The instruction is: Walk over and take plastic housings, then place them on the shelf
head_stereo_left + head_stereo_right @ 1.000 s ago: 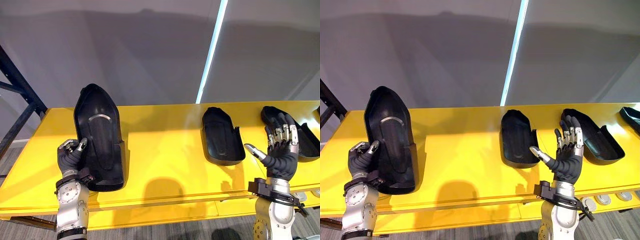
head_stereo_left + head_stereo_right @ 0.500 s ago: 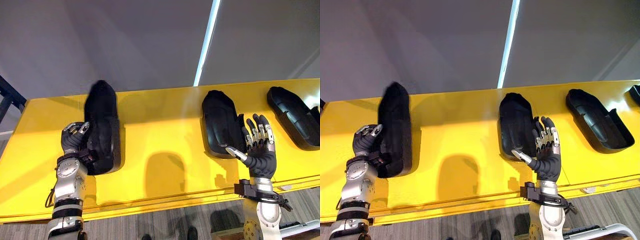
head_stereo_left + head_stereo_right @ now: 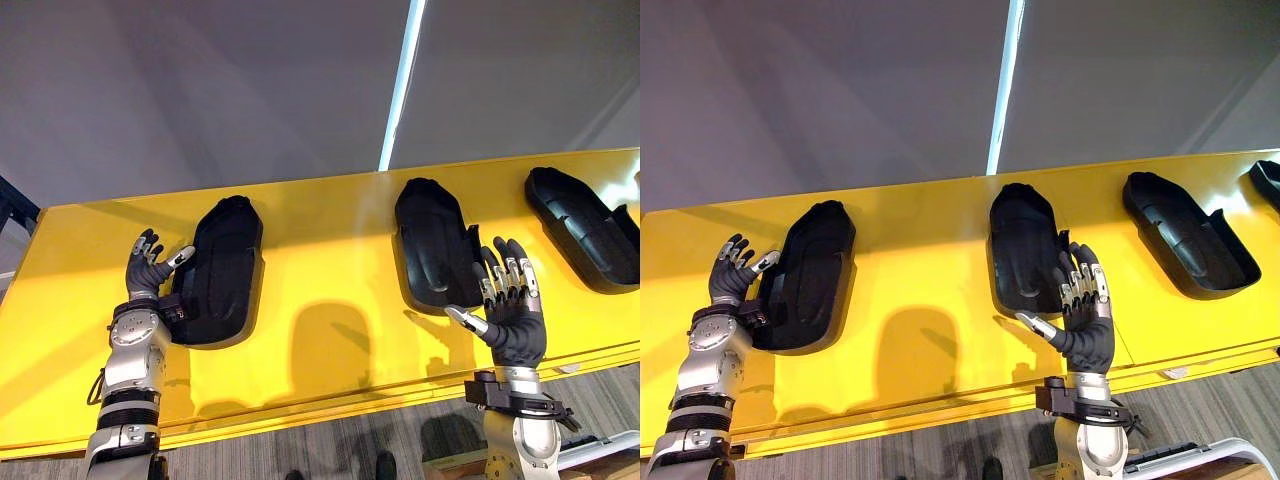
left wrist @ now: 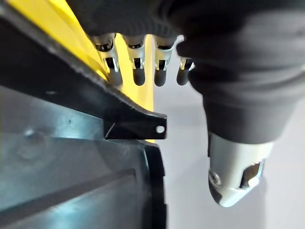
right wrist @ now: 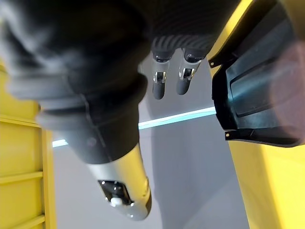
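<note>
Where the housings lie: three black plastic housings rest in a row, well apart, on the yellow shelf (image 3: 330, 280). They are the left housing (image 3: 222, 265), the middle housing (image 3: 430, 250) and the right housing (image 3: 585, 225).
Key relation: the left housing lies just beside the left hand (image 3: 148, 272), on that hand's right. Its long axis runs away from the robot, leaning slightly rightward at the far end.
Left hand: fingers (image 4: 138, 71) straight and spread, thumb reaching toward the housing's rim, nothing held.
Right hand (image 3: 512, 320): fingers spread wide, thumb out to the side, empty. It stands in front of the middle housing's near right corner.
Nearer hand: the left hand for the left housing and the right hand for the middle one. The right housing lies farther right, beyond the right hand.
Judgement: with all three on the shelf and both hands empty, the coming move is likely drawing the hands clear without nudging a rim.
Hard to make out: whether the left thumb touches the rim or stops just short, and whether the right fingertips touch the middle housing or only hover before it. A dark shape (image 3: 1268, 178) at the shelf's far right is cut off.
</note>
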Controlling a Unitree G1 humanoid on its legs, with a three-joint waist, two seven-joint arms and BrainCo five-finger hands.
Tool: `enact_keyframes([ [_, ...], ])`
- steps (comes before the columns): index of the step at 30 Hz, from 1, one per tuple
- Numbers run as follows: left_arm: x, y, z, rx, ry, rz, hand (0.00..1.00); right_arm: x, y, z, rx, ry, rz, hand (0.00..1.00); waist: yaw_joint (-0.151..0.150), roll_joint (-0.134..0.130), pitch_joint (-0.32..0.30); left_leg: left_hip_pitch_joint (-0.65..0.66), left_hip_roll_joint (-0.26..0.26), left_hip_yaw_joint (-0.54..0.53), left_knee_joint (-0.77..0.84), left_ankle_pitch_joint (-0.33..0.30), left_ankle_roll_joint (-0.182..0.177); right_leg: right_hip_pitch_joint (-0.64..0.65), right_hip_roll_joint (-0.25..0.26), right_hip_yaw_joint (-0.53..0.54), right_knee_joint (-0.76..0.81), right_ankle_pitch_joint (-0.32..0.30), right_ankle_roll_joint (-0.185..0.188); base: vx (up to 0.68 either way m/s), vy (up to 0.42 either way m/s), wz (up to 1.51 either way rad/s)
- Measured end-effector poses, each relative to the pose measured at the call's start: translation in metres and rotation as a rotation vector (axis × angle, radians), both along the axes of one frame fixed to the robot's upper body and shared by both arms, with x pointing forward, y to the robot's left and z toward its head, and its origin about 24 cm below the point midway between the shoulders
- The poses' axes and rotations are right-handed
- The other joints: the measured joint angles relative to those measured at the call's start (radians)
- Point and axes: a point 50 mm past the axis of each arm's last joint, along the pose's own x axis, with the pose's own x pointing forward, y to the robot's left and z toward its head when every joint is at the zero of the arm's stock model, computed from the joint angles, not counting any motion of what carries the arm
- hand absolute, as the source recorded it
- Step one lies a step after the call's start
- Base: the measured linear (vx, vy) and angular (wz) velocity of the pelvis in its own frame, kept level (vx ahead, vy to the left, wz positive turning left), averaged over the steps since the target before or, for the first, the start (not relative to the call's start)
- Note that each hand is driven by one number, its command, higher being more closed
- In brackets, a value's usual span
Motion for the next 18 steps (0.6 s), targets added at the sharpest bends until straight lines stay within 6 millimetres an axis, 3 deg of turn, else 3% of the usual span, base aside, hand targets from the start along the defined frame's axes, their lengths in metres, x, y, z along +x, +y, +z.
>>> enact_keyframes([
  [7, -0.025, -0.007, 0.046, 0.048, -0.255, 0.098, 0.0, 0.0, -0.001, -0.002, 0.007, 0.014, -0.011, 0.0, 0.009, 0.002, 0.0, 0.019, -0.001, -0.02, -0.001, 0.0, 0.0, 0.04, 0.0, -0.021, -0.02, 0.0, 0.0, -0.01, -0.017, 0.07],
  [12, -0.046, 0.003, 0.079, 0.162, -0.411, 0.237, 0.0, 0.001, 0.0, 0.0, -0.004, 0.001, 0.011, 0.0, 0.015, 0.011, -0.009, 0.041, -0.003, -0.028, -0.004, 0.0, 0.0, 0.069, -0.001, -0.028, -0.027, 0.0, 0.0, -0.01, -0.012, 0.07],
  [18, -0.069, 0.007, 0.086, 0.304, -0.441, 0.394, 0.0, 0.002, 0.001, 0.001, -0.007, -0.009, 0.018, 0.0, 0.016, 0.025, -0.041, 0.054, -0.003, -0.051, -0.006, 0.0, 0.0, 0.089, -0.002, -0.049, -0.029, 0.0, 0.0, -0.03, -0.015, 0.08],
])
